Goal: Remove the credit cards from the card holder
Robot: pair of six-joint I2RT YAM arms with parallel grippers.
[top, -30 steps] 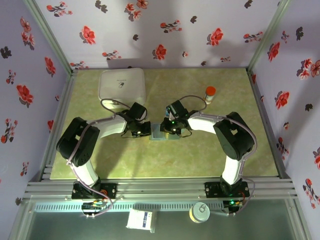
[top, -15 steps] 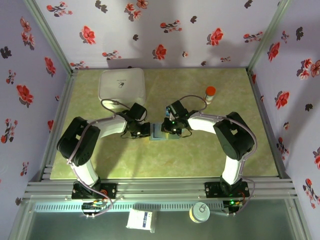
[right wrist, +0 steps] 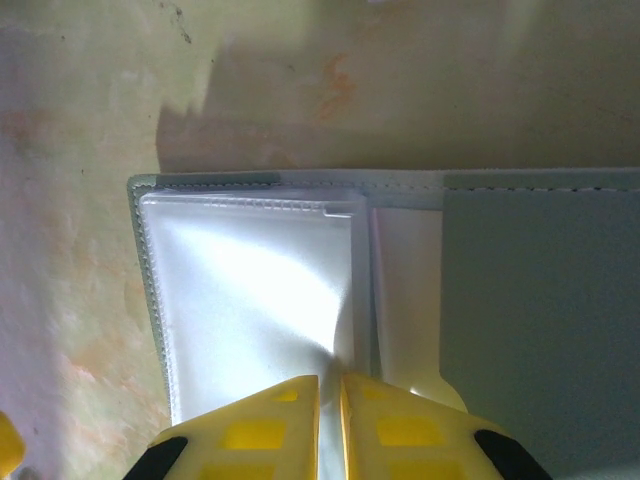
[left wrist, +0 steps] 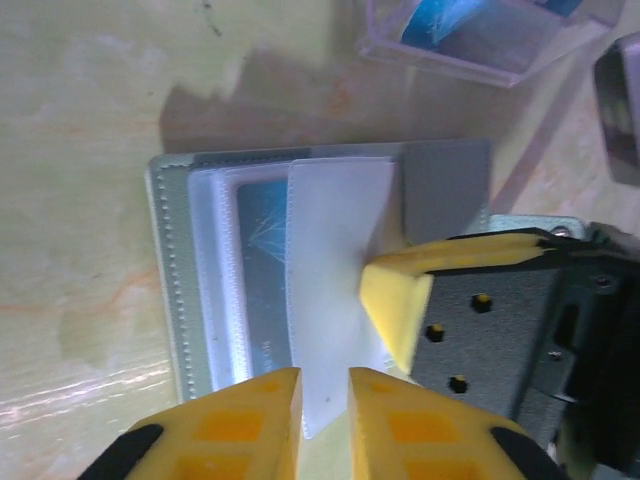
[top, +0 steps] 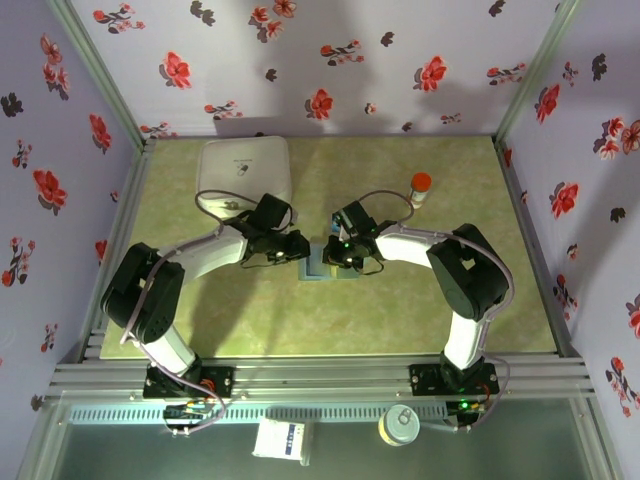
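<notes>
**A:** What is around you?

**B:** A white box [top: 245, 168] sits at the upper left of the table [top: 400, 310]. A red-capped bottle [top: 420, 187] is at the upper right. A clear tray [left wrist: 470, 40] is near the card holder [top: 316, 272].

**A:** And your arms?

**B:** Both bend in to the middle. My right gripper [right wrist: 330, 385] is nearly shut, nipping the holder's clear pocket. My left gripper [left wrist: 325, 385] is open a crack raised above the holder.

**A:** How does the holder lie?

**B:** Flat and open, long side left to right, with a blue card [left wrist: 262, 270] inside.
</notes>
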